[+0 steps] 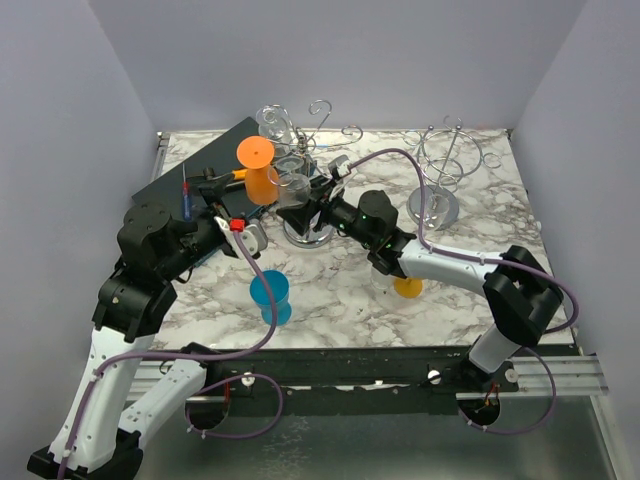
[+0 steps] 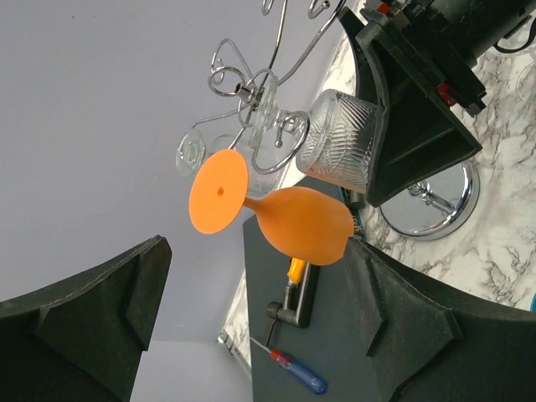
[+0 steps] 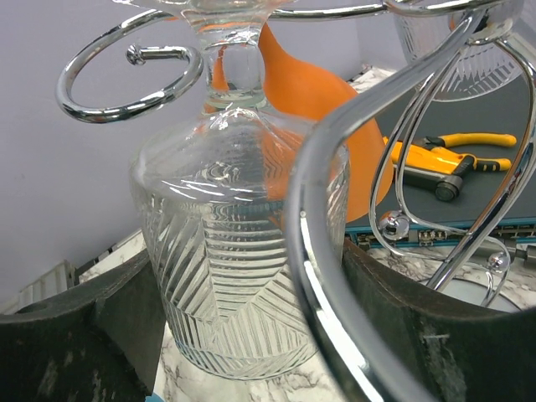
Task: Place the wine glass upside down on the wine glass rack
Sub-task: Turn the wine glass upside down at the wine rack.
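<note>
A clear ribbed wine glass [image 3: 243, 276] hangs upside down with its stem in a ring of the chrome rack [image 3: 126, 105]. My right gripper [image 3: 247, 276] is shut on its bowl, one finger on each side. In the top view that gripper [image 1: 300, 205] sits over the rack base [image 1: 312, 236]. An orange wine glass [image 1: 258, 172] hangs upside down just to the left, foot up. My left gripper [image 2: 255, 251] is open, and its right finger [image 2: 385, 318] is next to the orange bowl [image 2: 301, 224]. The clear glass [image 2: 343, 142] also shows there.
A second chrome rack [image 1: 435, 205] stands at the right. A blue glass [image 1: 272, 297] stands near the front and an orange object [image 1: 407, 287] lies under my right arm. A dark mat [image 1: 200, 165] holds a blue screwdriver [image 2: 297, 373] and yellow pliers [image 3: 444, 163]. Another clear glass [image 1: 270, 120] hangs at the rack's back.
</note>
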Robot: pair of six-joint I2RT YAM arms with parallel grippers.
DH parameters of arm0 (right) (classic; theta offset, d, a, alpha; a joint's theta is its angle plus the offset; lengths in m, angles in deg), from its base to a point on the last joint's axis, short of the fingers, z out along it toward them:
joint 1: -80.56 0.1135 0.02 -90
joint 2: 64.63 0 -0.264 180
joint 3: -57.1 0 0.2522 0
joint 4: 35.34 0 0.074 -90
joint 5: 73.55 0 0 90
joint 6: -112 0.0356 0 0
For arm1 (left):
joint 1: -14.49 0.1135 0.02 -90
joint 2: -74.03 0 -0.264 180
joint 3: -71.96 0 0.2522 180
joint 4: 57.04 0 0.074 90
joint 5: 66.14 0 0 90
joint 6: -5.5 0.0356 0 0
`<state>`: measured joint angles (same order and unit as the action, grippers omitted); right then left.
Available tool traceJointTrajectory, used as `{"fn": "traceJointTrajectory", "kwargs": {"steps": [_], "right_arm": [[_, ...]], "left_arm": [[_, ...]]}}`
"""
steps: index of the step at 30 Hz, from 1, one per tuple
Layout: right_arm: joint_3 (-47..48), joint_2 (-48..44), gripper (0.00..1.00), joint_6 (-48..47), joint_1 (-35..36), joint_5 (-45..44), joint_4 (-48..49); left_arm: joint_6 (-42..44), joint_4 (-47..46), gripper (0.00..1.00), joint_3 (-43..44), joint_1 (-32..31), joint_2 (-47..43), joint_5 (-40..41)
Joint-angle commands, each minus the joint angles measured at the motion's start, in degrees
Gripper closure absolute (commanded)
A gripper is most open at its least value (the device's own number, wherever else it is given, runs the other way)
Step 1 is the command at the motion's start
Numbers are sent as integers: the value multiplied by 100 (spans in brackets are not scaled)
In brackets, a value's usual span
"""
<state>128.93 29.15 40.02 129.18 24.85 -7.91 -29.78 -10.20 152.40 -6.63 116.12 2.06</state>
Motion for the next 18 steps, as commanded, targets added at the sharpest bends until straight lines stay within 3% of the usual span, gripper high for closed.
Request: {"fn": "traceJointTrajectory", "kwargs": {"steps": [1,18], "right_arm": [[309,35,52,-8,16,280,596],[198,-16,52,-316,25,384,722]], "left_arm": [[-268,80,8,155,-8,32,17],[-389,72,8,43,-6,-53,131]]}}
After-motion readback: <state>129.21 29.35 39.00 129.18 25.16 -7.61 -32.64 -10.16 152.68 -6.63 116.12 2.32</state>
